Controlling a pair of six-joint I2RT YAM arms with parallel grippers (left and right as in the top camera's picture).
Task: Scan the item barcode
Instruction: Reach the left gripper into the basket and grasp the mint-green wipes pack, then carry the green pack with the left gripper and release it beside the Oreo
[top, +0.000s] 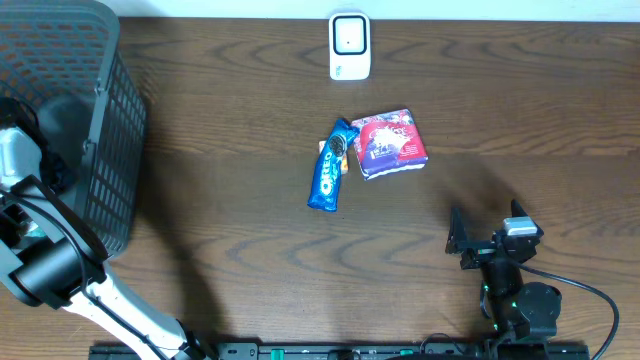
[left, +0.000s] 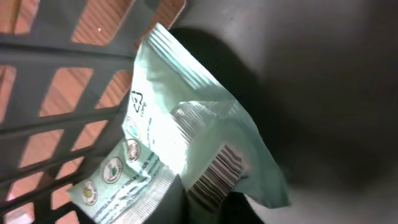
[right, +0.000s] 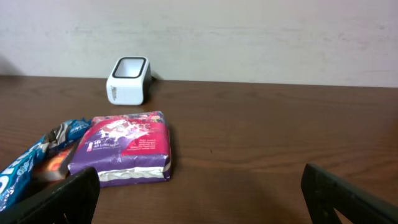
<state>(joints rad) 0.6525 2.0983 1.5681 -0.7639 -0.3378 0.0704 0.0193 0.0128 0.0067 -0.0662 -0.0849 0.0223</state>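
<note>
I read the overhead view with 12 o'clock at the far edge of the table (top: 250, 250). My left arm (top: 45, 268) comes in from about 8 o'clock and reaches into the dark mesh basket (top: 105, 150), which stands at 9 o'clock. From above I cannot see that arm's tip, as it is down inside the basket.

On the left wrist camera the left claw (left: 212, 206) is closed. Its dark fingers sit at the 6 o'clock edge of the picture, and they look clamped on the lower end of a pale green packet (left: 180, 124). The packet stands tilted, and its top corner points towards 11 o'clock against the basket's lattice wall. Its barcode (left: 214, 174) faces the camera just above the fingers. The packet is inside the basket, well apart from the scanner (top: 350, 46).

The white scanner sits at 12 o'clock on the table, near the far edge. Two packs lie near the middle. The red pack (top: 392, 143) lies flat, and the blue Oreo pack (top: 328, 176) is just beside it at about 8 o'clock. Something orange shows under the Oreo pack's far end, but I cannot make out what it is.

The right claw (right: 200, 198) is at about 4 o'clock on the table. Its jaws are spread wide and grip nothing. It faces the two packs, with the scanner beyond them.
</note>
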